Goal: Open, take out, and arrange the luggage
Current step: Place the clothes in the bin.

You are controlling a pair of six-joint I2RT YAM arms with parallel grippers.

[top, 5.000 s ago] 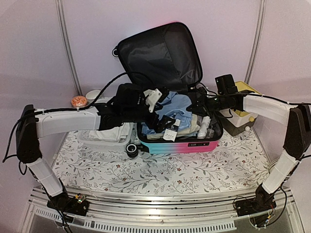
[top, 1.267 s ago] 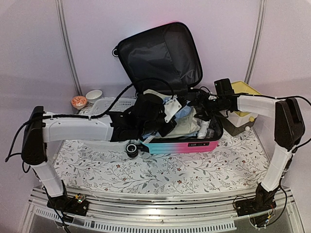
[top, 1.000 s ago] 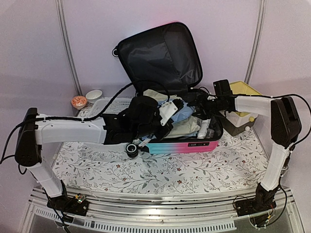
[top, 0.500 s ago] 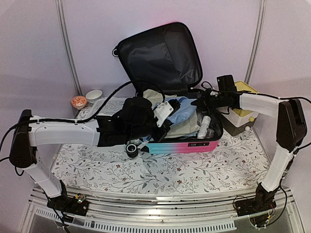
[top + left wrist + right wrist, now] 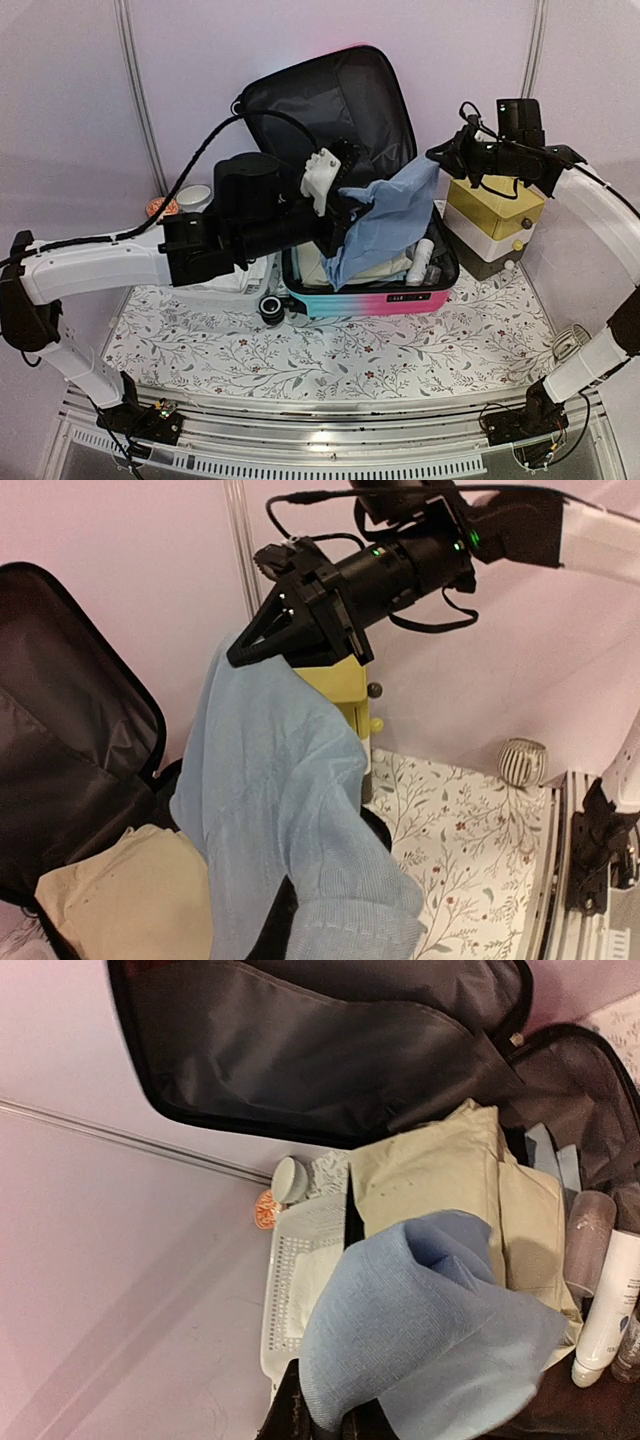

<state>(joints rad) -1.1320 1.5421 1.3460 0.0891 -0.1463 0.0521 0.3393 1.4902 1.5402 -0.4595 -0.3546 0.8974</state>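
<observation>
The luggage (image 5: 385, 297), pink-to-turquoise, lies open mid-table with its black-lined lid (image 5: 330, 110) standing up against the back wall. A light blue knit garment (image 5: 385, 220) hangs stretched above it between both grippers. My left gripper (image 5: 345, 210) is shut on its left end, and a dark finger shows against the cloth (image 5: 270, 780) in the left wrist view. My right gripper (image 5: 440, 160) is shut on the upper right corner, its tip (image 5: 245, 652) pinching the cloth. Blue fabric (image 5: 430, 1330) fills the jaws of my right gripper (image 5: 325, 1420). Beige folded clothes (image 5: 430, 1180) and bottles (image 5: 610, 1300) lie in the luggage.
A yellow-topped drawer box (image 5: 495, 215) stands right of the luggage, below the right arm. A white perforated basket (image 5: 290, 1280) holding white cloth sits left of it, with a small bowl (image 5: 290, 1178) behind. The floral table cover (image 5: 330, 350) spreads in front.
The right gripper shut on the blue garment and rose up to the right. The left arm lifted too, so the garment came up out of the luggage and hangs spread between them.
</observation>
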